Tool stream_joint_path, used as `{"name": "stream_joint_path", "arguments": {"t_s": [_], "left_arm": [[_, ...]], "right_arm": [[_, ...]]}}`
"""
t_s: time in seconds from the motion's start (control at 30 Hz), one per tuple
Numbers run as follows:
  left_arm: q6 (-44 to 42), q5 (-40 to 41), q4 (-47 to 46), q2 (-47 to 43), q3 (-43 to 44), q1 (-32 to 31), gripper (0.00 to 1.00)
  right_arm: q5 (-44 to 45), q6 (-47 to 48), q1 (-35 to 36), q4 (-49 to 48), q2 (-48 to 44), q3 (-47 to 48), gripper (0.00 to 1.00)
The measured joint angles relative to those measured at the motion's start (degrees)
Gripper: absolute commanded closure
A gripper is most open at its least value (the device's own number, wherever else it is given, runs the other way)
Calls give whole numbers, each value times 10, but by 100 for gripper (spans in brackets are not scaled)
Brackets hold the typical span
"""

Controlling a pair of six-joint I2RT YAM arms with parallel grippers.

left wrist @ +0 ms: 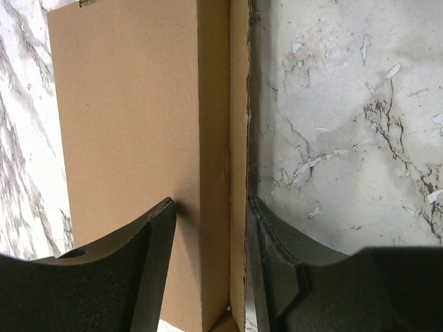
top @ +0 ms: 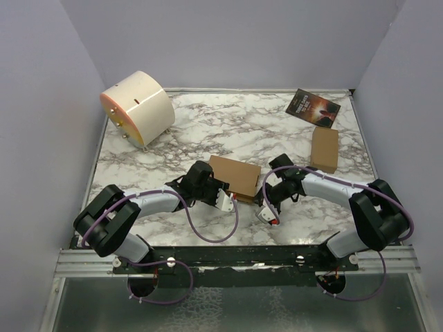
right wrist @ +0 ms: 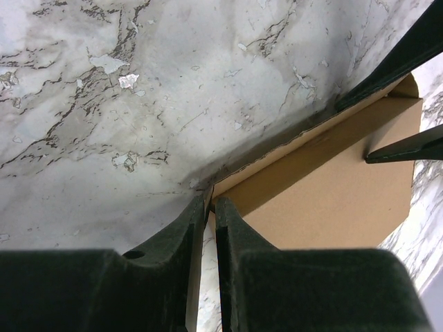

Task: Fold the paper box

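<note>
We are holding the paper box (top: 235, 177) on the counter (top: 208, 131): left end effector (left wrist: 210, 216) clamping its folded wall, right end effector (right wrist: 211, 206) pinching its thin edge.

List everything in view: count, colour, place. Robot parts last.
paper box: one, plain brown, centre of the table, between the two grippers
smaller cardboard box: one, brown, right side of the table
booklet: one, dark printed cover, far right corner
drum: one, cream with an orange-tinted end face, on its side, far left corner
table: one, white-and-grey marble pattern
cables: purple, looping along both arms
left gripper: one, black, fingers either side of the paper box's edge strip
right gripper: one, black, shut on a thin edge of the paper box
</note>
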State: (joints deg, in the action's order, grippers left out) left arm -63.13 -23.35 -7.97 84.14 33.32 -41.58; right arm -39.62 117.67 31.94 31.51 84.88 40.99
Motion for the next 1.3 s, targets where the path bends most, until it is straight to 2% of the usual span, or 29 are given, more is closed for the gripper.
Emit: {"name": "stream_joint_path", "arguments": {"t_s": [0.23,0.47,0.53,0.6,0.73,0.83,0.93,1.07,1.2,1.3], "left_arm": [[4,0,0,0,0,0,54],[23,-5,7,1,7,0,54],[33,-7,10,1,10,0,54],[42,-9,12,1,11,0,54],[62,-11,20,1,17,-2,54],[80,-12,26,1,21,-5,48],[109,-13,32,-1,26,-11,38],[176,-19,35,-26,26,-18,31],[268,-12,11,-97,25,-21,28],[372,40,-7,-129,30,-16,29]], "right_arm": [[0,-5,0,4,0,1,82],[-28,-110,-12,52,-25,51,72],[-52,-172,-31,56,-37,71,65],[-74,-282,-63,38,-48,88,58],[-56,-542,-113,-43,-39,109,56],[-33,-680,-132,-66,10,141,56],[-12,-768,-137,-86,58,154,55],[10,-857,-145,-88,97,155,56],[16,-917,-164,-89,121,169,59],[24,-947,-175,-90,129,171,69]]}}
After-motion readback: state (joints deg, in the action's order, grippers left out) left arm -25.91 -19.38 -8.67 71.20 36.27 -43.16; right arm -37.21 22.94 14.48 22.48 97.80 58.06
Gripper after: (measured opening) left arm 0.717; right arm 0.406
